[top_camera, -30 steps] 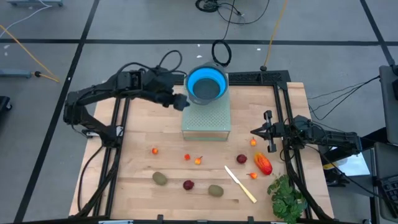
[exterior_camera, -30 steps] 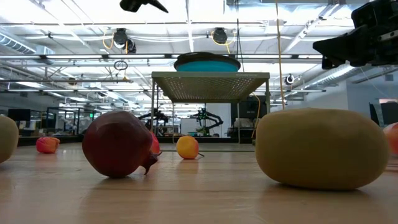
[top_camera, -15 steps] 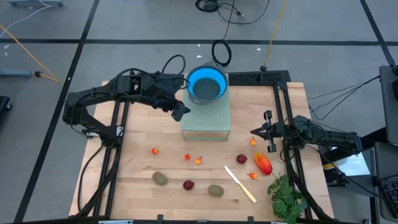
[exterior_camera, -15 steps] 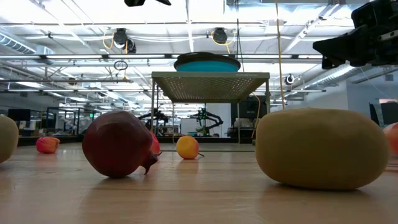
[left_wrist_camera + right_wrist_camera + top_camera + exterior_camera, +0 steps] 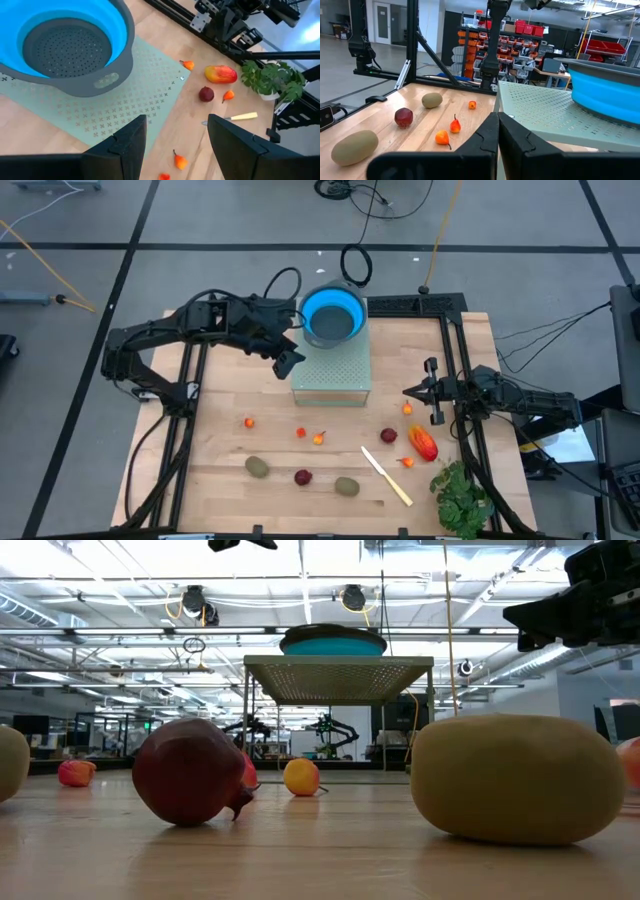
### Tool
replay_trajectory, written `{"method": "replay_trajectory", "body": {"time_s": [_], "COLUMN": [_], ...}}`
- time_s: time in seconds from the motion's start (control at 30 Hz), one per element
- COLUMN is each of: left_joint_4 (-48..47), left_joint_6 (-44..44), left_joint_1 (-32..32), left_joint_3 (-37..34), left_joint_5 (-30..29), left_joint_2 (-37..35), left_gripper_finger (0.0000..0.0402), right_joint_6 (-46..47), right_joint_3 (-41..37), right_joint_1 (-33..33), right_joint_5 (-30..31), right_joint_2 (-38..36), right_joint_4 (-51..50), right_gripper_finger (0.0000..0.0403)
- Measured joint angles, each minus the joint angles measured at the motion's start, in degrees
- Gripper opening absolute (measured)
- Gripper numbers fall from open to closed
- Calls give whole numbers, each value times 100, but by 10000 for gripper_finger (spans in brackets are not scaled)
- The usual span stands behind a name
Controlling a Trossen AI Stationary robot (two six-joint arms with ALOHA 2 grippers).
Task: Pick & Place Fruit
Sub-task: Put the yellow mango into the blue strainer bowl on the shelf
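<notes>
The fruit lies scattered on the wooden table's near half. There is a red-orange oval (image 5: 423, 443), two kiwi-like ovals (image 5: 258, 467) (image 5: 347, 486), two dark red balls (image 5: 302, 476) (image 5: 388, 435) and several tiny orange bits, one of them (image 5: 319, 438) near the middle. My left gripper (image 5: 285, 362) hangs open in the air over the left edge of the pale green perforated stand (image 5: 332, 375), with nothing between its fingers (image 5: 131, 142). My right gripper (image 5: 408, 391) waits shut at the table's right side, pointing level toward the left.
A blue colander (image 5: 333, 313) sits on the stand's far end. A cream knife (image 5: 386, 476) and a green leafy bunch (image 5: 460, 495) lie at the near right. Black frame rails (image 5: 190, 390) run along both table sides. Bare wood shows left of the fruit.
My left gripper has rolled about the line it points along and stays open beside the colander, over the stand's left edge. The fruit and my right gripper have kept still.
</notes>
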Motion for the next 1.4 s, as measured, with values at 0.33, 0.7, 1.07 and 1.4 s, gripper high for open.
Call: {"method": "replay_trajectory", "body": {"time_s": [0.33,0.7,1.07,1.4], "left_joint_4": [812,2421,3446,3663], "left_joint_6": [234,-40,14,159], "left_joint_1": [-187,-525,-586,-627], "left_joint_3": [-410,-1944,-3685,-4897], "left_joint_5": [2,-36,-49,7], "left_joint_2": [-80,-825,-2081,-3434], "left_gripper_finger": [212,212,212,212], "right_joint_6": [4,1088,1231,2215], "right_joint_3": [0,0,0,6], "right_joint_1": [-2,-2,-2,0], "right_joint_5": [-17,-22,-12,492], "right_joint_2": [1,1,10,241], "right_joint_4": [170,121,221,668], "right_gripper_finger": [0,0,0,0]}}
